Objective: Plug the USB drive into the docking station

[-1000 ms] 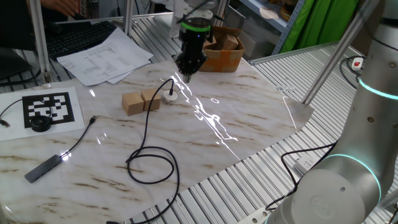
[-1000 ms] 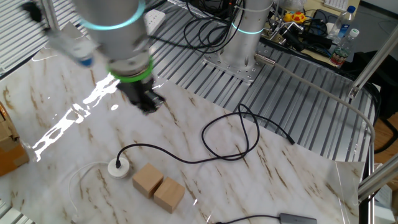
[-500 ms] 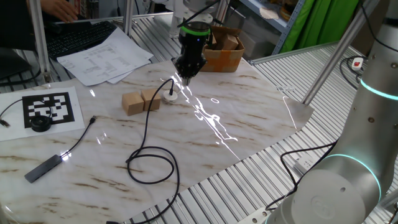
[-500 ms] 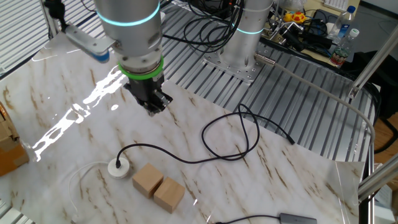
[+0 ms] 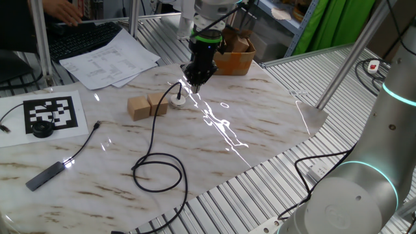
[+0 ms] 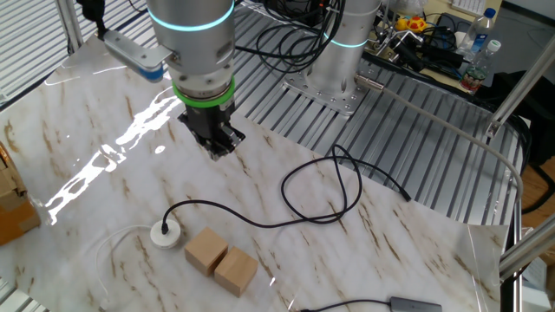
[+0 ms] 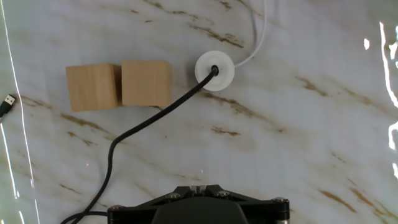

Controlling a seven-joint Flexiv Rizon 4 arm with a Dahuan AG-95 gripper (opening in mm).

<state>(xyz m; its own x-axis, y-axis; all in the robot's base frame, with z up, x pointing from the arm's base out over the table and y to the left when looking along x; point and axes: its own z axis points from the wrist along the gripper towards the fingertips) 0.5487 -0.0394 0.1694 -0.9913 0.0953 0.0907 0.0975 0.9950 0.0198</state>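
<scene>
Hand (image 6: 219,147) shut, empty, USB drive (image 7: 212,70) plugged upright into docking station

You have two tan wooden blocks (image 5: 147,106) touching side by side on a marble-patterned table (image 5: 260,117). A printed black-and-white marker sheet (image 5: 54,113) carries a black round puck (image 5: 42,129). A dark flat stick (image 5: 45,175) lies near the table's edge. Loose papers (image 5: 110,60) and a cardboard box (image 5: 235,55) sit farther back.
</scene>
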